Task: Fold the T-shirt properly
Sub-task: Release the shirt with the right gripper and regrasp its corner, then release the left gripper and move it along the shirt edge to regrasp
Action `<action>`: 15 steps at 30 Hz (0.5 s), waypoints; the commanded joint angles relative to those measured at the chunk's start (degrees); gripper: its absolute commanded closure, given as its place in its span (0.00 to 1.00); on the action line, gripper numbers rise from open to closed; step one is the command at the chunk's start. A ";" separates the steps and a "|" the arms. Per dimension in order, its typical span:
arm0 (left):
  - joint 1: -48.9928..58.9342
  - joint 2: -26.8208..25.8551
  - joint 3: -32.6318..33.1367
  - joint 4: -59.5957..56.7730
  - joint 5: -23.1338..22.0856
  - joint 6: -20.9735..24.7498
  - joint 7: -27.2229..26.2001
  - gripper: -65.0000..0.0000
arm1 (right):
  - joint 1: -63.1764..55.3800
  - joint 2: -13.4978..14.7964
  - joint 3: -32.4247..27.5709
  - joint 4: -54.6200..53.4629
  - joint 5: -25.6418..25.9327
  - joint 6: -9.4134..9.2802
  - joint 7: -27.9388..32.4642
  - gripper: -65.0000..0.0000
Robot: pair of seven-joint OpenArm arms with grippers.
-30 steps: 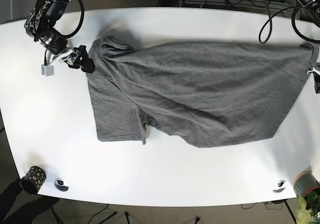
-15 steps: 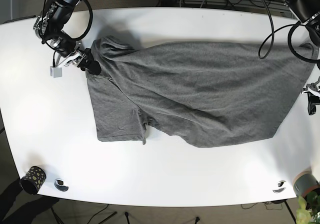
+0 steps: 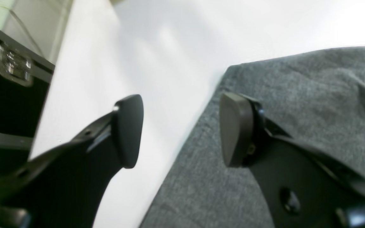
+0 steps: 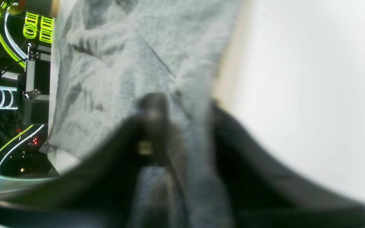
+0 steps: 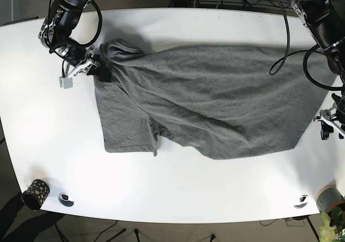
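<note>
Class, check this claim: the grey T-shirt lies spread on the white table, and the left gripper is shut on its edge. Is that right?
Not quite. The left gripper is open, not shut: the left wrist view shows its jaws apart, hovering well above the grey T-shirt without pinching it. The T-shirt does lie spread on the white table.

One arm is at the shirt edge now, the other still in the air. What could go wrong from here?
1. The left gripper is open and still moving well above the T-shirt hem, with only one finger over cloth. Closing may catch a thin bite or miss.
2. The right gripper sits at the opposite edge, but its wrist view is blurred, so the grip is unconfirmed and could slip.
3. The bunched fold on the near edge may get creased in.
</note>
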 commanded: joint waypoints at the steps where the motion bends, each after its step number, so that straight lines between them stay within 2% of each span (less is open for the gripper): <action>1: -3.22 -1.22 1.25 -1.81 -0.60 0.38 -1.30 0.45 | 0.72 0.60 0.12 1.71 1.52 0.17 1.04 1.00; 7: -10.07 -1.30 5.12 -12.36 -0.60 0.47 -1.57 0.45 | 0.54 0.25 0.38 8.13 -3.49 0.17 1.12 1.00; 10: -14.03 -1.30 8.02 -19.04 -0.60 1.35 -1.66 0.45 | 0.46 0.16 0.29 10.77 -4.19 0.17 1.12 1.00; 12: -17.19 -1.22 10.48 -24.14 -0.60 3.63 -3.24 0.40 | 0.28 0.25 0.21 12.00 -4.19 0.17 1.12 1.00; 15: -20.62 -1.22 13.21 -31.00 -0.86 7.59 -7.46 0.28 | -0.16 0.51 0.03 13.76 -4.19 0.17 1.12 1.00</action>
